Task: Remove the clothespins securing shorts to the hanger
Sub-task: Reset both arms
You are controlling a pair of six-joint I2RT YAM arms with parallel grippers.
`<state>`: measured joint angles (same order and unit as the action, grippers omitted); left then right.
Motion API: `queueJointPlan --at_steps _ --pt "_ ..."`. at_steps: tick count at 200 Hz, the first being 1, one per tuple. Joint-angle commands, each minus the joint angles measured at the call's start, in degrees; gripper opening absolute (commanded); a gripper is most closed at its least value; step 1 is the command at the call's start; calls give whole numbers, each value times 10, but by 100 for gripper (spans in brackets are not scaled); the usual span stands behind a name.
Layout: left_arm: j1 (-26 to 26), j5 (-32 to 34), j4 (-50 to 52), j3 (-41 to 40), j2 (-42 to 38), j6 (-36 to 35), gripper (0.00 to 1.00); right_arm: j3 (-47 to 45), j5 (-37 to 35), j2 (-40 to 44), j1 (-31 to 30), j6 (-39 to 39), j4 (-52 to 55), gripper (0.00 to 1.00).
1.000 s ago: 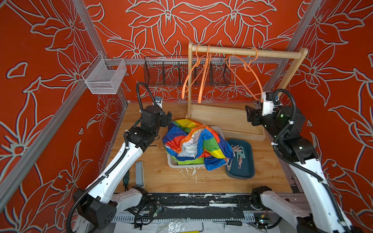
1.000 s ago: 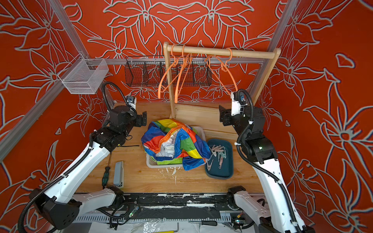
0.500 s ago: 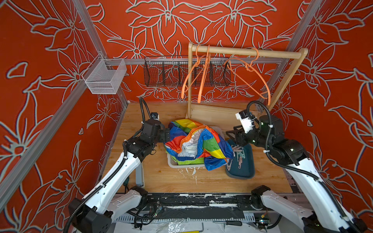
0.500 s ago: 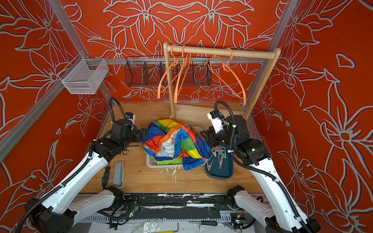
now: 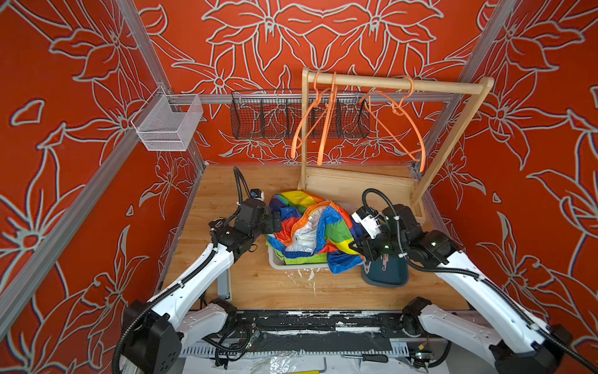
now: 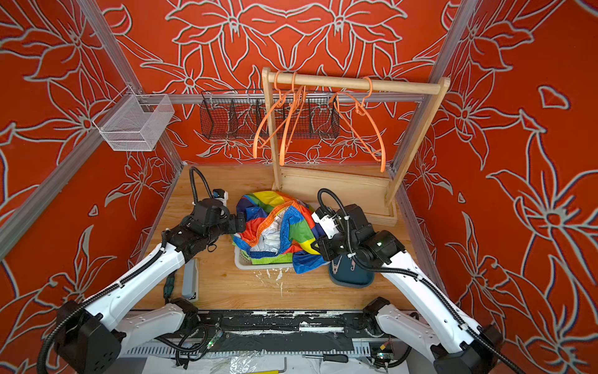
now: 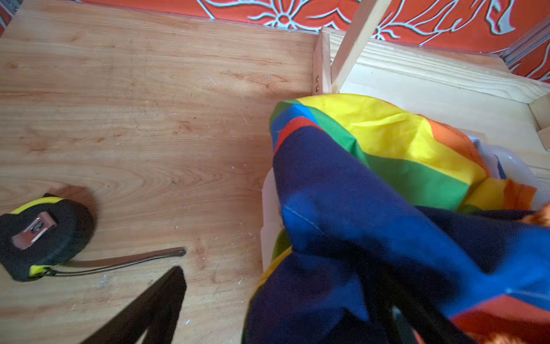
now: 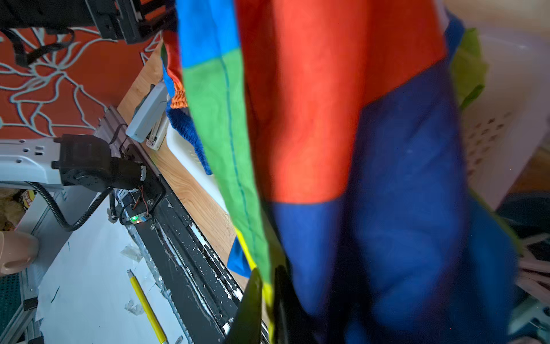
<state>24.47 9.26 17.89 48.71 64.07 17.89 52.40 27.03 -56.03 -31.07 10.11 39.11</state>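
The rainbow shorts (image 5: 310,223) (image 6: 278,226) lie heaped in a white basket (image 5: 275,263), on top of lime green shorts (image 5: 304,259). My left gripper (image 5: 275,221) (image 7: 285,292) is open at the heap's left edge, with blue fabric between its fingers (image 7: 166,295). My right gripper (image 5: 356,249) (image 8: 268,274) is at the heap's right edge, shut on the shorts' hem. Clothespins (image 6: 336,267) lie in a dark teal tray (image 5: 385,280), partly hidden under the right wrist. Three orange hangers (image 5: 323,129) hang bare on the wooden rack (image 5: 388,85).
A tape measure (image 7: 38,235) lies on the wooden table left of the basket. A grey stapler (image 6: 190,278) and a screwdriver (image 6: 168,285) sit near the front left edge. Two wire baskets (image 5: 168,124) (image 5: 268,116) hang on the walls.
Both arms came down from beside the rack to the basket. The right gripper closed on the edge of the rainbow shorts. The right-hand hanger has swung.
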Motion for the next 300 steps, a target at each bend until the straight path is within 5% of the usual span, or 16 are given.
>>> queueJointPlan --at_steps 1,59,144,246,300 --pt "30 -4 -38 -1 17 9 99 -17 -7 -17 -3 28 -124 12" --pt "122 24 -87 5 86 22 99 26 -23 -189 -3 8 -297 9" --pt "172 61 -160 -52 147 51 98 -17 -61 -344 -3 29 -478 9" --pt "145 127 -235 -40 317 38 98 -29 -174 -461 -5 7 -547 12" --pt "143 140 -198 -32 294 33 99 -41 -182 -416 -5 -7 -538 18"
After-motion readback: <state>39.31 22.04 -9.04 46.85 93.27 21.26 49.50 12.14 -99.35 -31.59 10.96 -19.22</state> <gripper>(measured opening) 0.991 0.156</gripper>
